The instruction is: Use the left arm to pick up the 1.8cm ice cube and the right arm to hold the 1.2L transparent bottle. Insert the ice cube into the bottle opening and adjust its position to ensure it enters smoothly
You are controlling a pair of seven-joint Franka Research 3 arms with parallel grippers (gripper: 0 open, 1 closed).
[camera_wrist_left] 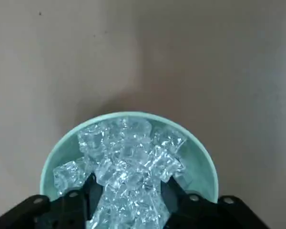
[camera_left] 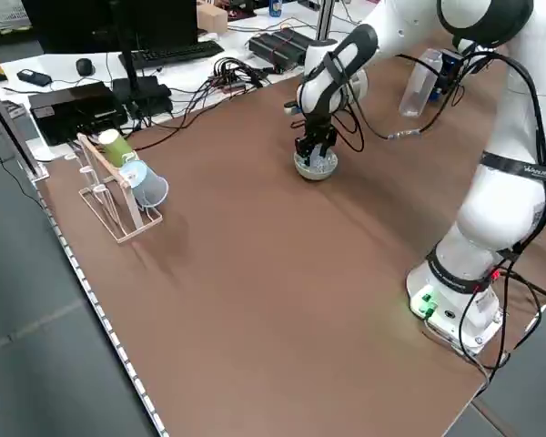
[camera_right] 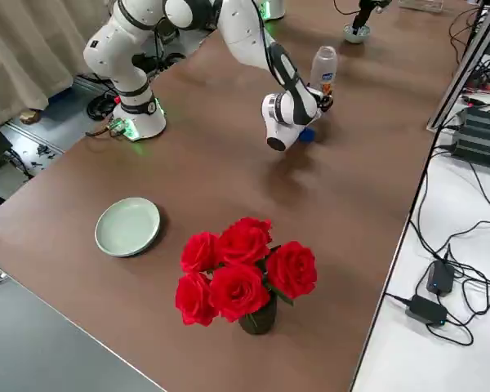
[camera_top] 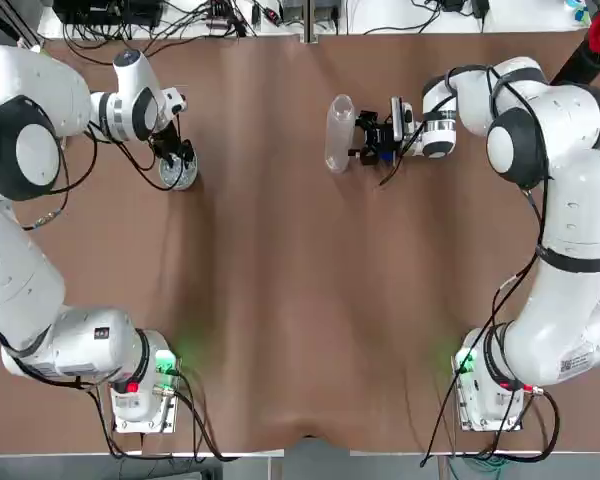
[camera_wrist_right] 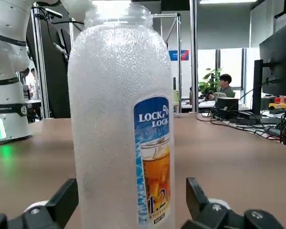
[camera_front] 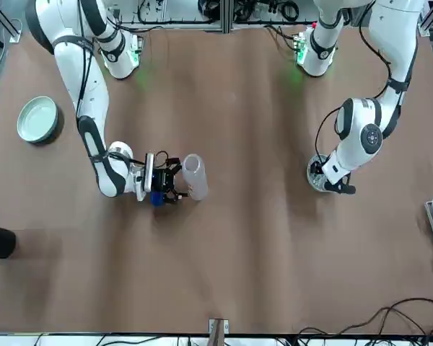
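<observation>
- Bottle (camera_wrist_right: pixel 121 119) stands upright on the worktop (camera_front: pixel 238 252), long axis vertical, opening (camera_wrist_right: pixel 118 10) facing up and bare of any cap.
- Right gripper (camera_wrist_right: pixel 132 188) is just beside it, fingers spread wide towards its sides; a gap shows at one side, so it does not look clamped.
- Left gripper (camera_wrist_left: pixel 132 183) is low over the dish (camera_wrist_left: pixel 128 114), well apart from the bottle, fingers apart among the ice cubes (camera_wrist_left: pixel 128 157); I cannot make out one gripped.
- Task looks early: both arms are in place, but securing the bottle, picking one cube, carrying it over and dropping it in seem left.
</observation>
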